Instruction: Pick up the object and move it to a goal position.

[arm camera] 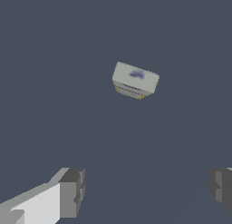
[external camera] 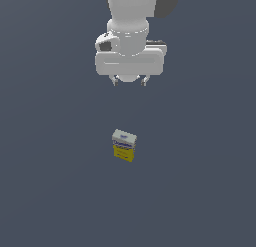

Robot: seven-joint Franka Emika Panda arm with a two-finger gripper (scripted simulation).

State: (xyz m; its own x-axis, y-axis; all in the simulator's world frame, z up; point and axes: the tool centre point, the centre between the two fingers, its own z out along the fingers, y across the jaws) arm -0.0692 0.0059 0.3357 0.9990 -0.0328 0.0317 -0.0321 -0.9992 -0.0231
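While well apart from the gripper, its jaws wide: small box alone on gray floor.

a plain dark floor and little more

the only thing besides the task's items is a flat surface of dark slate grey-blue. in the exterior view it fills the whole picture from edge to edge, evenly lit, with no seam, edge or marking to be seen. in the wrist view the same surface shows as one even tone. a faint slanted line, a slight change of shade, crosses it in that view; what it is cannot be told.
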